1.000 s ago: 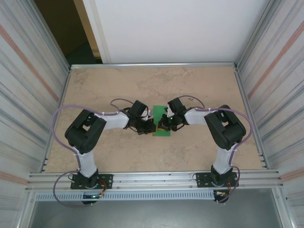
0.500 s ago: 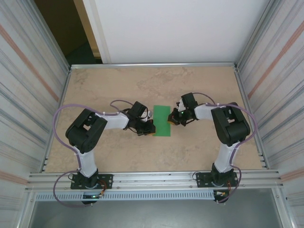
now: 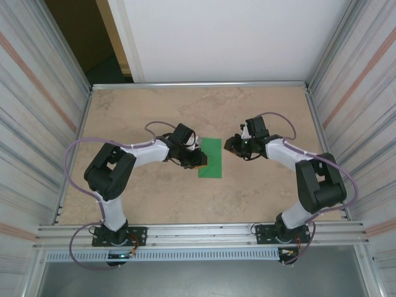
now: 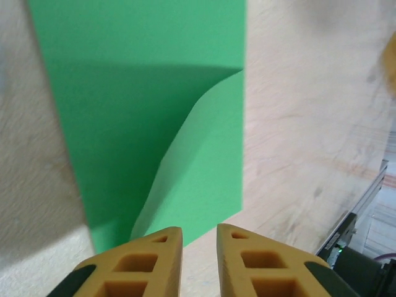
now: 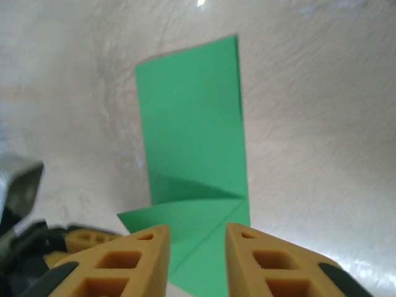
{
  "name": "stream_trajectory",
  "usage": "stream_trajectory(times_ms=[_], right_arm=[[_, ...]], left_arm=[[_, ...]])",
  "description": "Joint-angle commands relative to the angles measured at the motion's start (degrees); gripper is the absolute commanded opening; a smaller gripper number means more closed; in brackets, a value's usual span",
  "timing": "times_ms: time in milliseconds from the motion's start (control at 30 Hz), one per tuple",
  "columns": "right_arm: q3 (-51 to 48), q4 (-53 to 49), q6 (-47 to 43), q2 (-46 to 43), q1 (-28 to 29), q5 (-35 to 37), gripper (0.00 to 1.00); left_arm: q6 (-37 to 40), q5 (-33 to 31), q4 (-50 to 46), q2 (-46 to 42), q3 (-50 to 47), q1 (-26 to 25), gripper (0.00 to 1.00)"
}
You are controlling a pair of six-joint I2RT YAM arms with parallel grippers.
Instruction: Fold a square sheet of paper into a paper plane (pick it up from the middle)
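1. Spotting thin bright green folded paper sheet flat on beige desk, centre.
2. Seeing left jaws and right jaws either side, parted, empty.
3. Probably light, floppy; best pinched mid-edge at lifted flap.

The left gripper hangs at the near edge of the square sheet of paper, its jaws a narrow gap apart with nothing between them. The green sheet lies folded to an oblong on the beige counter. A paler flap with a curved edge covers the oblong's near right part. A metal rail crosses the lower right corner.
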Motion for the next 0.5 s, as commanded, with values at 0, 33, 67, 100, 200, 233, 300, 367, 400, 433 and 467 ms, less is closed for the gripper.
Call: stream_trajectory(times_ms=[0, 33, 67, 100, 200, 233, 300, 367, 400, 433, 467], right_arm=[[-3.62, 0.83, 5.81, -1.73, 2.23, 2.42, 0.35], [-3.98, 1.14, 7.06, -1.78, 3.21, 2.87, 0.38], [-4.19, 1.63, 8.08, -1.55, 3.87, 3.08, 0.42], [-4.35, 2.29, 8.86, -1.23, 4.55, 3.10, 0.44], [-4.82, 4.43, 11.34, 0.10, 6.33, 3.45, 0.48], [-4.83, 4.87, 12.19, 0.60, 6.74, 3.62, 0.48], [-4.79, 5.94, 13.39, 1.52, 7.22, 3.46, 0.48], [-4.59, 6.84, 14.23, 2.41, 7.69, 3.11, 0.46], [-4.32, 6.87, 14.35, 2.94, 7.84, 2.98, 0.45], [-3.90, 6.82, 14.56, 3.50, 8.00, 2.76, 0.44], [-3.54, 6.95, 14.84, 3.98, 8.11, 2.62, 0.42]], left_arm=[[-0.29, -0.90, 0.68, -0.54, 1.40, 1.24, 0.24], [-0.46, -1.00, 1.33, 0.10, 1.82, 1.57, 0.24], [-0.45, -1.40, 1.61, 0.78, 2.24, 1.76, 0.25], [-0.36, -1.94, 1.65, 1.36, 2.76, 1.88, 0.25], [-0.46, -2.50, 2.13, 3.49, 4.13, 2.54, 0.25], [-0.57, -2.44, 2.41, 4.23, 4.41, 2.56, 0.25], [-0.62, -2.74, 2.36, 5.17, 4.84, 2.74, 0.25], [-0.71, -3.41, 2.11, 5.79, 4.72, 2.76, 0.25], [-0.82, -3.76, 1.88, 6.11, 4.69, 2.80, 0.25], [-0.88, -3.91, 1.60, 6.38, 4.40, 2.86, 0.25], [-1.01, -3.93, 1.74, 6.72, 4.11, 2.91, 0.25]])
